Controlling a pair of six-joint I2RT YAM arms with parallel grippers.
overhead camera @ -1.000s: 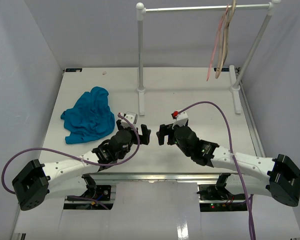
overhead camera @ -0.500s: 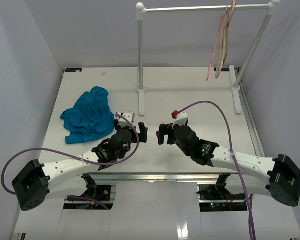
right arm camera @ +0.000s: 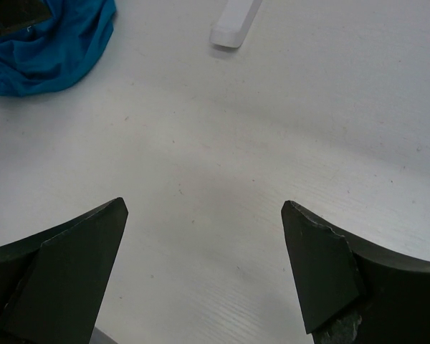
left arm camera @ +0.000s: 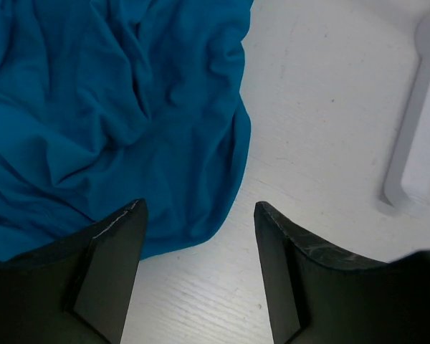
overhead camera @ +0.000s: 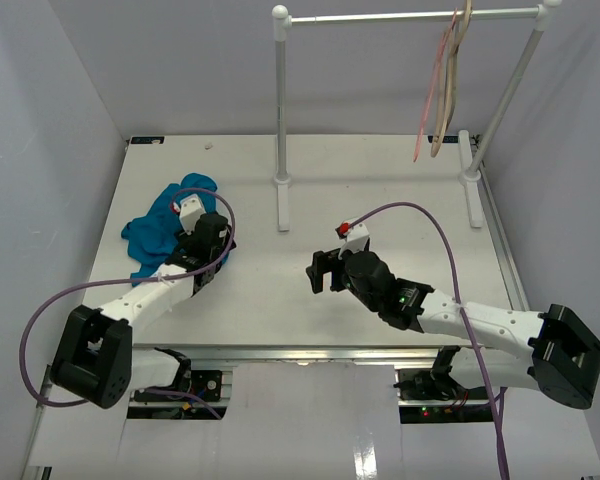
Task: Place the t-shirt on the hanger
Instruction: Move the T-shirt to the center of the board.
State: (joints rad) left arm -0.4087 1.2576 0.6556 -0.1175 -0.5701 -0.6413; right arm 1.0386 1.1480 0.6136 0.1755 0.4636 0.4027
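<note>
The left gripper hovers, fingers spread, over the right hem of the crumpled t-shirt, which lies left of the rack foot. The right gripper (also spread, empty) sits near-right of that foot, farther from the cloth.

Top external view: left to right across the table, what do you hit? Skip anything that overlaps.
t-shirt → rack's left post → right gripper → pink hanger → rack's right post. The left gripper is left out because it sits over the t-shirt.
</note>
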